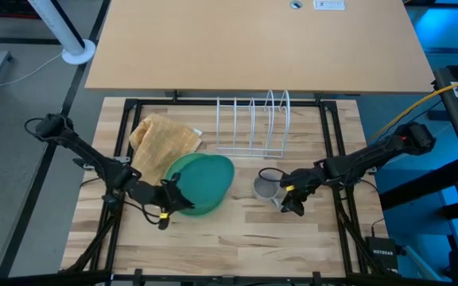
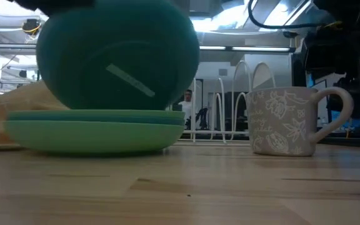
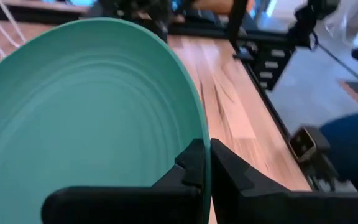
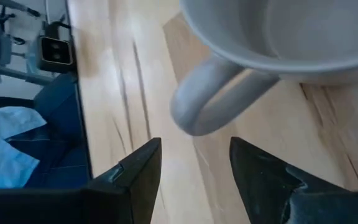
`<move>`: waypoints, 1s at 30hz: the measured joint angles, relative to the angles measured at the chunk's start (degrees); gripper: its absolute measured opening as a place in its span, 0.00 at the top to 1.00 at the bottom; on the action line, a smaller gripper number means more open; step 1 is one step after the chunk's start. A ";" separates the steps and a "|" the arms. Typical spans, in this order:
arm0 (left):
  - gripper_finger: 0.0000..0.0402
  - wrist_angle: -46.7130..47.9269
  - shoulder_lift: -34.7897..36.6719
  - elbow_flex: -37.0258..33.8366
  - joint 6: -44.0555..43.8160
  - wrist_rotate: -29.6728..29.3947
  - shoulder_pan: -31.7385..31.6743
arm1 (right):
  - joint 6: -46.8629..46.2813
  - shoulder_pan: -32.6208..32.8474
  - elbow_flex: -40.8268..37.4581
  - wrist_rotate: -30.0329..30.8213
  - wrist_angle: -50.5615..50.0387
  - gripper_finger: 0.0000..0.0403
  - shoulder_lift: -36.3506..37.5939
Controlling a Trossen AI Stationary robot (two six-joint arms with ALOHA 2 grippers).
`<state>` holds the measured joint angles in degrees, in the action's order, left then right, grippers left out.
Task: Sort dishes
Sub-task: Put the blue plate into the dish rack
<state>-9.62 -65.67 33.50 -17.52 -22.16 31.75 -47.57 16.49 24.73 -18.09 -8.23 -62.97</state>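
Held plate: a dark teal plate [image 2: 117, 56] is tilted up on edge above the stack, its underside with a pale label facing the low camera; in the left wrist view its ridged upper face [image 3: 86, 118] fills most of the picture.
Left gripper: the left gripper [image 1: 168, 202] is at the near-left edge of the plates, its fingers [image 3: 188, 168] pressed together on the rim of the dark teal plate, one finger on each face.
Plate stack: under the tilted plate lie flat plates [image 2: 95, 128], a light green one on top, resting on the wooden table [image 1: 237, 238], left of centre in the high view.
Mug: a small grey mug [image 2: 283, 120] with a floral pattern stands upright on the table to the right of the plates, well apart from them, handle turned away from the stack.
Right gripper: the right gripper [image 4: 194, 171] is just beside the mug's handle [image 4: 213, 102], fingers about half open with bare table between them; the handle is just ahead of the tips, not between them, untouched.
Cloth: a tan waffle cloth [image 1: 161, 137] lies behind the plates, its edge under or against them.
Rack: a white wire rack [image 1: 253, 123] stands behind the mug and plates, apart from both.
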 joint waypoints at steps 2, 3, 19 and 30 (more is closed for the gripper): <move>1.00 -1.65 0.00 0.00 -0.04 -1.82 -0.53 | 0.02 -0.01 0.00 0.00 -0.32 0.51 1.09; 1.00 -2.42 0.00 0.00 -0.02 -2.61 -0.89 | 0.04 0.00 0.00 0.00 -0.71 0.51 1.60; 1.00 -35.73 0.04 0.00 5.75 -12.78 -11.00 | 6.02 0.00 0.00 3.25 -6.90 0.51 5.67; 1.00 -47.39 -3.06 0.00 -8.83 -8.17 -22.16 | 13.32 0.00 -0.01 10.16 -10.03 0.51 6.26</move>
<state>-57.01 -68.73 33.50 -26.36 -30.33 9.59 -34.24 16.49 24.72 -7.93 -18.26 -56.71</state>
